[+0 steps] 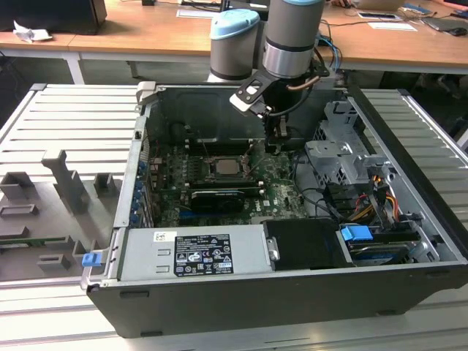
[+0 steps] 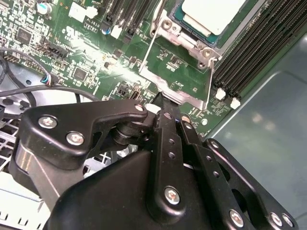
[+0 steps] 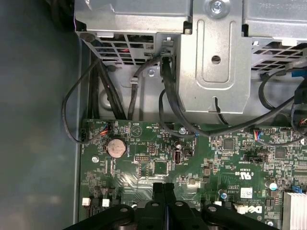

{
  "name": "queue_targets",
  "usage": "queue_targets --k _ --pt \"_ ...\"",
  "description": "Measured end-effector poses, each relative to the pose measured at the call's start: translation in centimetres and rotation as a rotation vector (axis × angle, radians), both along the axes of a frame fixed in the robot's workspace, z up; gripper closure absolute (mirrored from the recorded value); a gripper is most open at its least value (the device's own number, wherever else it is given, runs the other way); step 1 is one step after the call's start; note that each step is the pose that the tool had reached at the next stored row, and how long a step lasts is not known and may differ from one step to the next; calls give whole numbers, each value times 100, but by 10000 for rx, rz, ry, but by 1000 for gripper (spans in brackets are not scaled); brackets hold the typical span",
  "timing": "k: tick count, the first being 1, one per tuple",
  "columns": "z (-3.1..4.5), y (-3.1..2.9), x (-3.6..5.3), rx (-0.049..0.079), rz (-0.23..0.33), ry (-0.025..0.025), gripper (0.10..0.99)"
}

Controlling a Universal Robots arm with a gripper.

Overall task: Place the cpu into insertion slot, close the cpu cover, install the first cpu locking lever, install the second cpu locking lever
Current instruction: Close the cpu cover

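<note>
Ribbed grey metal worktop [image 1: 73,117] carries an open black computer case [image 1: 219,311]. Inside, the cpu [image 2: 211,12], flat, square and pale metal-topped, sits in the silvery-rimmed insertion slot [image 2: 192,44], amid green circuit board [image 2: 91,52]. Just beside that rim, the black jointed fingers [image 2: 168,139] are pressed together tip to tip.

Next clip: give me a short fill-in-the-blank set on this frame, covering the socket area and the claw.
1. The pale-topped ___ lies in the insertion slot.
2. The claw has its fingers ___, with nothing between them.
3. In the exterior view, the claw hangs to the exterior view's ___ of the slot.
4. The coin battery sits on a ___ circuit board.
Missing words: cpu; shut; right; green.
</note>
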State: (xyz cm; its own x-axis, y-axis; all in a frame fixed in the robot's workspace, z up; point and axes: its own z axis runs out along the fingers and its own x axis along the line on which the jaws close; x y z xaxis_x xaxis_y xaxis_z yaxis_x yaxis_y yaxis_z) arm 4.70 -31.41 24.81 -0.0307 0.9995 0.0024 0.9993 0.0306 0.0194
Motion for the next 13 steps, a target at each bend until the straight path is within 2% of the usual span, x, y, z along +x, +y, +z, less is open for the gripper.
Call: queue_targets --k 13 --pt "0 0 -134 0 0 0 980"
